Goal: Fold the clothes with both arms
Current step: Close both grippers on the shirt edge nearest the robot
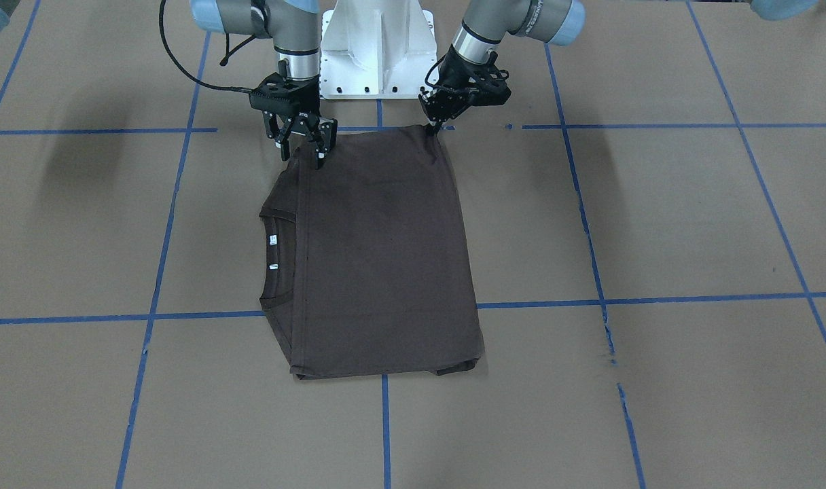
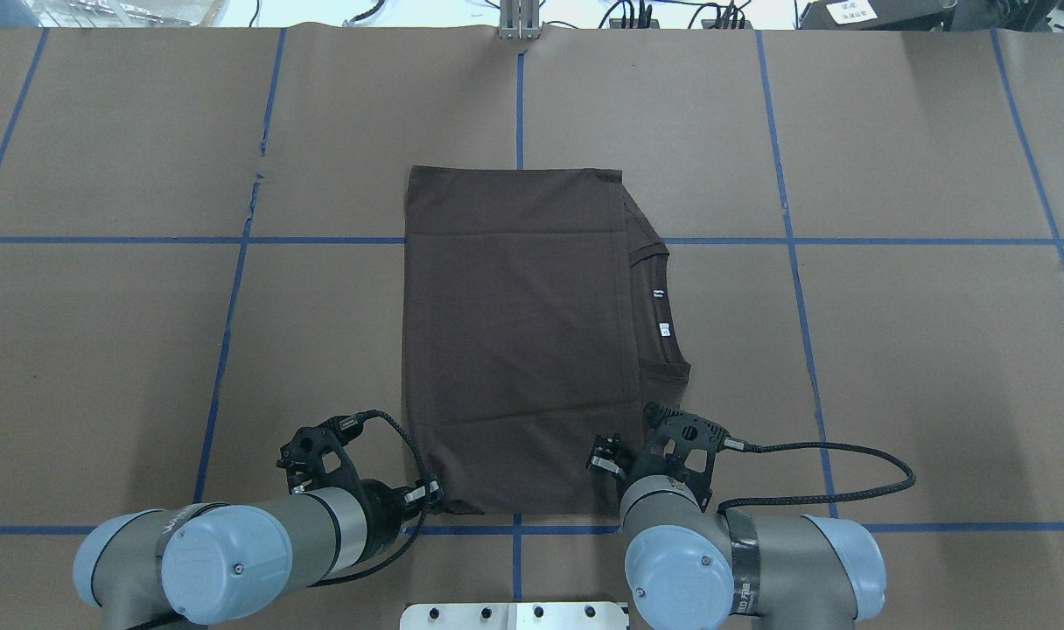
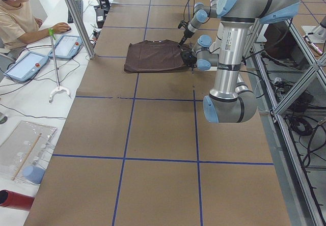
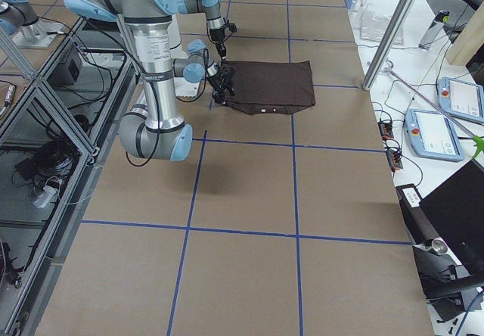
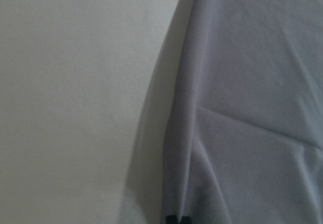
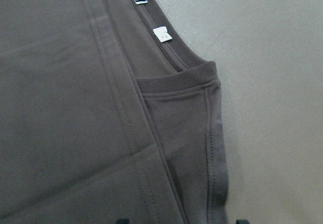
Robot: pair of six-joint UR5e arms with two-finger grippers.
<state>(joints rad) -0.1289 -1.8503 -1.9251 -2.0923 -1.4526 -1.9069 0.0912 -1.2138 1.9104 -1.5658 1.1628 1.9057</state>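
The dark brown T-shirt (image 1: 379, 251) lies flat as a folded rectangle on the paper-covered table (image 1: 657, 217), with its collar (image 1: 277, 217) toward the robot's right. The left gripper (image 1: 432, 128) is pinched together on the shirt's near left corner, while the right gripper (image 1: 303, 153) stands with fingers apart astride the near right corner. For a clean fold, the right should probably close on every layer before both lift evenly and carry that edge squarely across to the far one.
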